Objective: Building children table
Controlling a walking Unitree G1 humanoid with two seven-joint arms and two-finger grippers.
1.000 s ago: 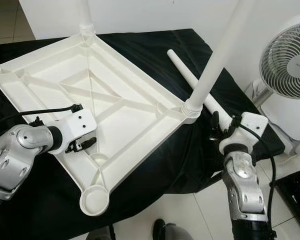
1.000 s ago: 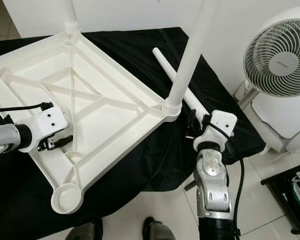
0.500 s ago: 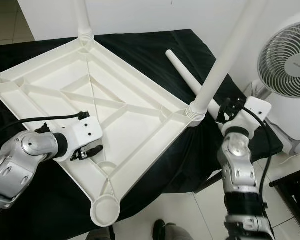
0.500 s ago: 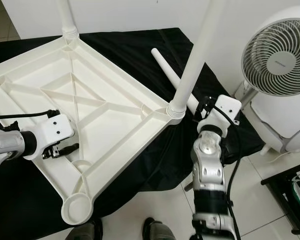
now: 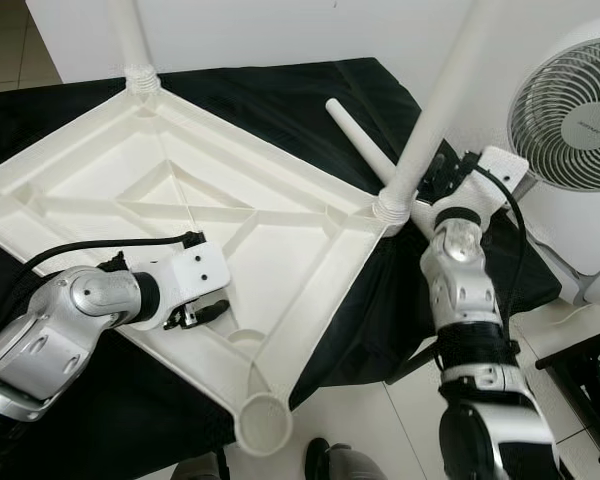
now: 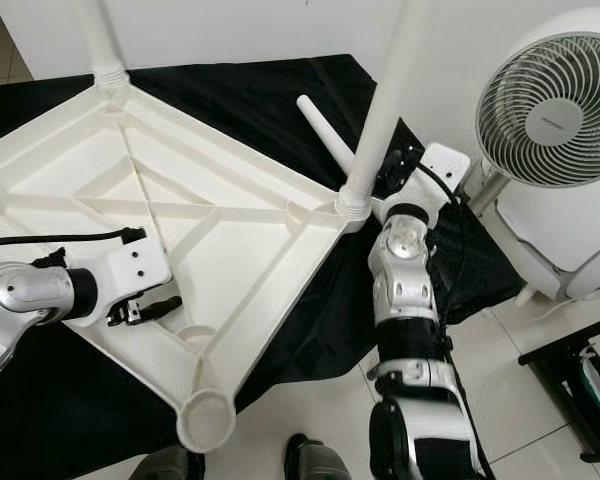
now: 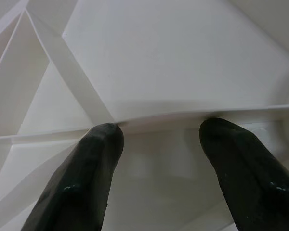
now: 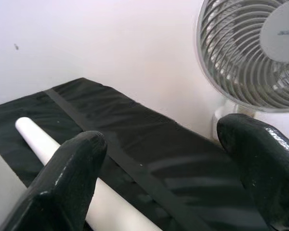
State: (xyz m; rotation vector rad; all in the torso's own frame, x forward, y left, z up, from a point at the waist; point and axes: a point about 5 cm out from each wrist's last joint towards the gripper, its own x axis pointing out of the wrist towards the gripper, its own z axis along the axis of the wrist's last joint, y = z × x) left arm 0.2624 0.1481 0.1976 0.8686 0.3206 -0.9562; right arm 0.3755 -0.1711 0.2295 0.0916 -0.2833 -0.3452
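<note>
A: Where is the tabletop?

B: The white plastic tabletop [image 5: 170,210] lies upside down on the surface under a black cloth [image 5: 280,90], ribbed underside up; its nearest corner socket [image 5: 262,430] juts past the cloth's front edge and stands empty.

A: And the legs?

B: Two fitted legs rise from the corner sockets; one at the far corner [image 5: 132,40], one at the right corner [image 5: 442,100]; a loose leg [image 5: 365,150] lies on the cloth behind the right corner, running away toward the wall.

A: What is the left gripper doing?

B: The left gripper [image 7: 159,139] sits over the near part of the underside; its fingers [image 7: 86,178] are spread apart, tips touching or just above a raised rib, clamping nothing.

A: The right one?

B: The right gripper [image 8: 164,159] is raised beside the right corner leg, just above the loose leg; its fingers [image 8: 62,187] stand wide apart with nothing between them; in the right wrist view the loose leg runs close by one finger; I cannot tell whether it touches.

A: Anything else around?

B: A white fan [image 5: 570,110] stands on the floor to the right, against the wall; a pair of dark shoes [image 6: 315,462] shows at the bottom edge, on pale floor tiles.
</note>
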